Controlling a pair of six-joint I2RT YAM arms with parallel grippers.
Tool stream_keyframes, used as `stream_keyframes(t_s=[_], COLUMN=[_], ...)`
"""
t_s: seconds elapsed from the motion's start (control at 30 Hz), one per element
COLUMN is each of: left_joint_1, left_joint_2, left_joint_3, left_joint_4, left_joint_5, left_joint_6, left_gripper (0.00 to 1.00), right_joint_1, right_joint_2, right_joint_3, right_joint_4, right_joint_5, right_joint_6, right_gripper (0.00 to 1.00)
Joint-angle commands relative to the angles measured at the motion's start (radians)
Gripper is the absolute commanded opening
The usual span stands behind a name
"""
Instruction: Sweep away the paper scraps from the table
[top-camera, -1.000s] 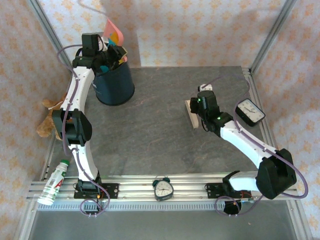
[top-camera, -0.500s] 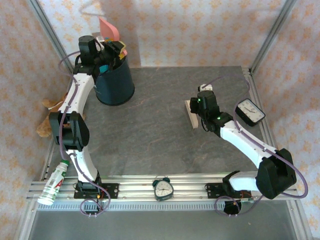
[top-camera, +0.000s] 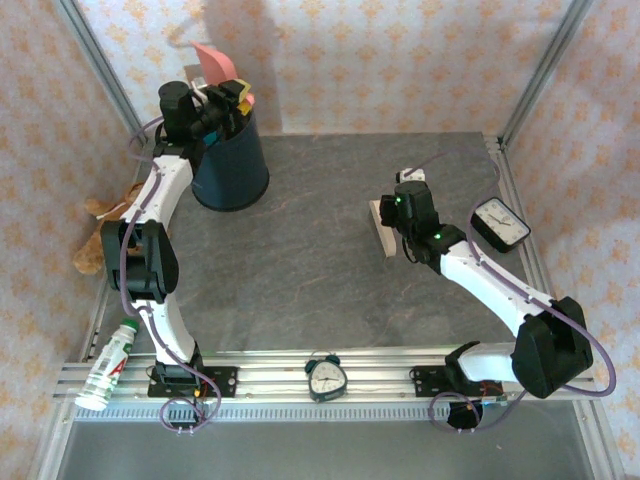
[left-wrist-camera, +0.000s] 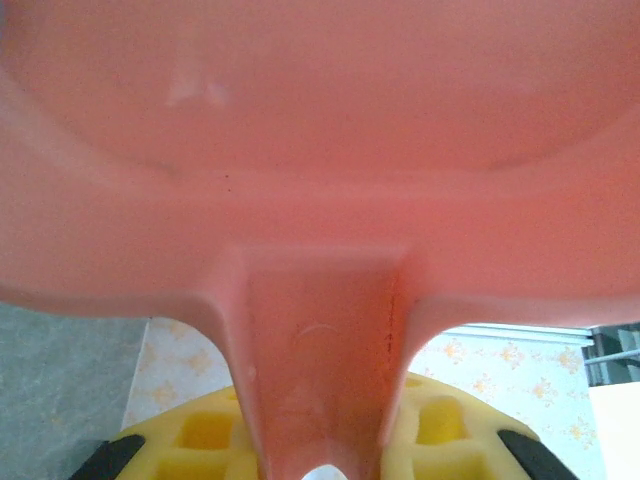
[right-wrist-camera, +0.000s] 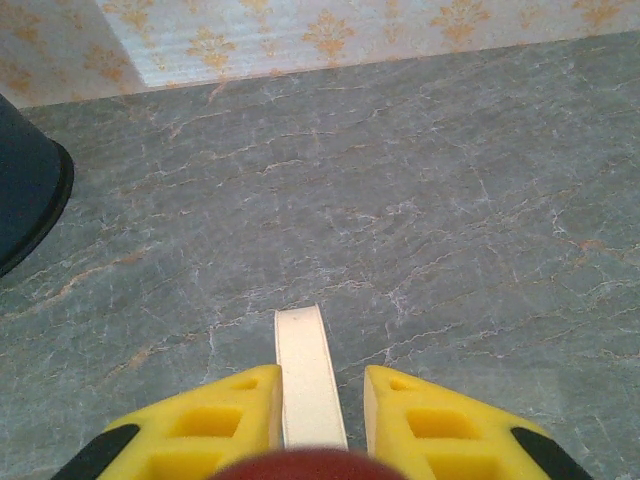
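Note:
My left gripper (top-camera: 226, 96) is shut on the handle of a pink dustpan (top-camera: 213, 63), held tilted above the rim of a dark blue bin (top-camera: 232, 165) at the table's back left. In the left wrist view the dustpan (left-wrist-camera: 320, 150) spreads across the frame, and its handle runs down between the yellow fingers (left-wrist-camera: 200, 435). My right gripper (top-camera: 397, 226) is well above the table (top-camera: 300, 270), shut on a cream-handled brush (top-camera: 381, 228). The brush handle (right-wrist-camera: 305, 370) lies between its fingers. The paper scraps are out of view.
A white square clock (top-camera: 500, 222) lies at the right edge, just behind the right arm. A small alarm clock (top-camera: 326, 377) stands on the front rail. A bottle (top-camera: 108, 365) and a brown soft toy (top-camera: 95, 235) lie off the left edge. The bin's side (right-wrist-camera: 25, 180) is at the far left in the right wrist view.
The left wrist has risen a little and turned, tipping the pink dustpan further over the bin. The right arm and the brush have not moved.

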Motion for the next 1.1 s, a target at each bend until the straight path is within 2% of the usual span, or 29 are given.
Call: stream_keyframes(t_s=[0.0,0.07,0.7,0.97,1.07], left_joint_1=[0.007,0.007,-0.008,-0.018,-0.022], left_joint_2=[-0.055,-0.065,-0.057,-0.073,-0.098], left_joint_3=[-0.015,-0.033,-0.180,-0.155,-0.112], left_joint_4=[0.132,0.133,0.474,0.453,0.330], left_joint_5=[0.003,-0.006,-0.070,-0.054,-0.020], left_joint_6=[-0.071,-0.079,-0.455,-0.422,-0.283], left_gripper=[0.00,0.00,0.00,0.00,0.00], right_joint_1=[-0.005,-0.005,-0.005,-0.005,-0.005], right_joint_2=[-0.004,-0.004,0.001,-0.005,-0.011], right_joint_3=[0.009,0.009,0.011,0.005,0.003], right_joint_4=[0.019,0.018,0.021,0.023,0.025], right_joint_5=[0.007,0.007,0.004,0.006,0.003], right_joint_6=[0.016,0.017,0.011,0.012,0.015], right_gripper=[0.00,0.00,0.00,0.00,0.00])
